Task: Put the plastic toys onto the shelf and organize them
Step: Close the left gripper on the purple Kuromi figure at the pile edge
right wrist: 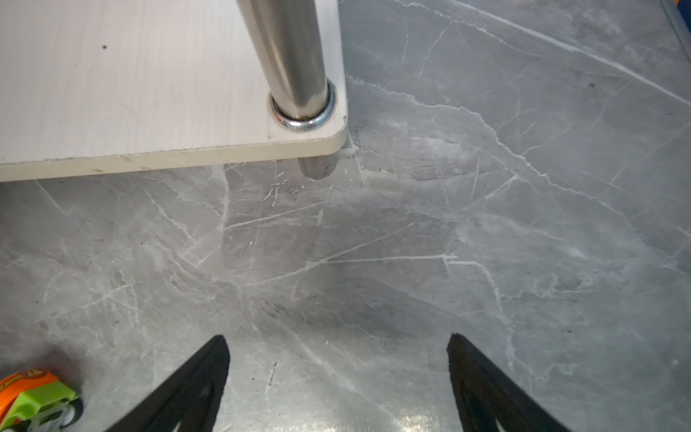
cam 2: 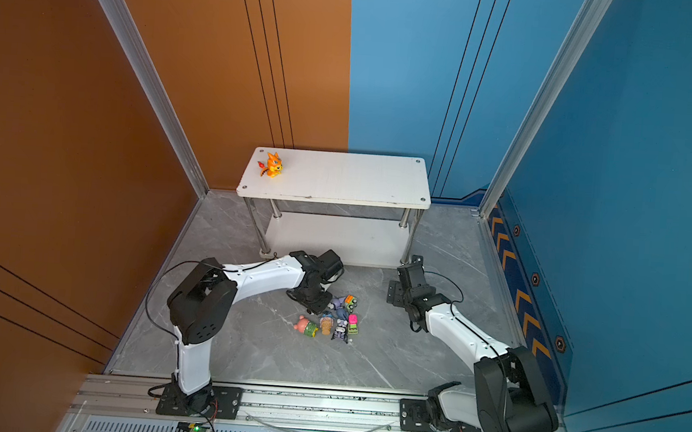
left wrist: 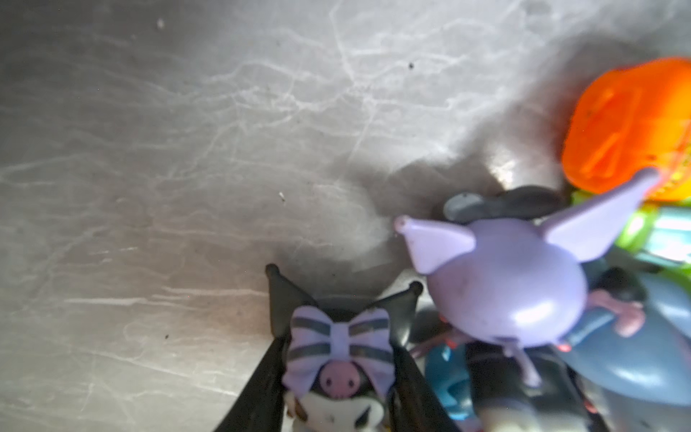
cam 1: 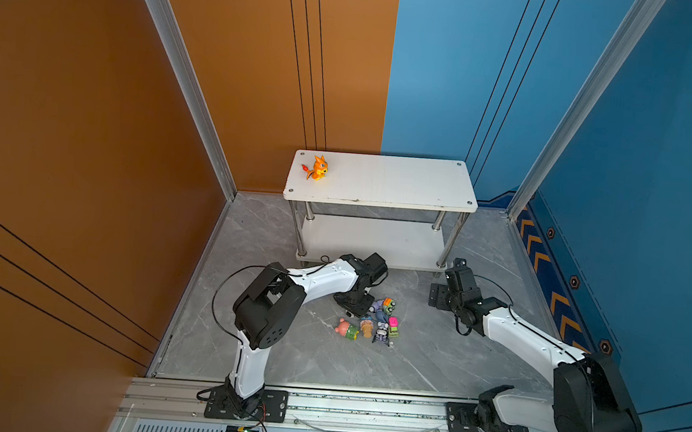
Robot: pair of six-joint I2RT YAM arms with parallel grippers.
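Step in hand: picking one toy from the pile. The left hand [left wrist: 336, 377] is closed on the black-hooded plastic imp with a striped lilac bow [left wrist: 338, 333]. One finger sits on each side of its head, at the edge of the pile on the grey marble-patterned desk [cam 1: 305, 360].

Judgement: lift straight up before swinging away. The lilac-headed plastic imp [left wrist: 504, 291] stands just beside it and the grip is on a rounded head. A sideways pull could topple neighbours or let the imp twist out. Carry it upright, set it near the dragon, and release only once it sits on the board.

The right hand [right wrist: 336, 336] hangs wide open and empty over bare desk by the shelf's lower corner. The orange-and-green blocky plastic car [right wrist: 37, 400] is near it.

Count, desk:
- imps 3 (third is the black-purple plastic imp lying down [cam 1: 381, 335])
- cars 2 (second is the pink blocky plastic car [cam 1: 393, 324])
- pink plastic bear [cam 1: 344, 328] 1
- blue plastic creature on an ice-cream cone [cam 1: 366, 326] 1
- grey-blue plastic donkey [left wrist: 635, 359] 1, partly hidden

Count, farther:
- white two-tier shelf with chrome tube legs [cam 1: 380, 182] 1 (boards 2, legs 4)
- orange plastic dragon [cam 1: 317, 168] 1, upright at the top board's left end
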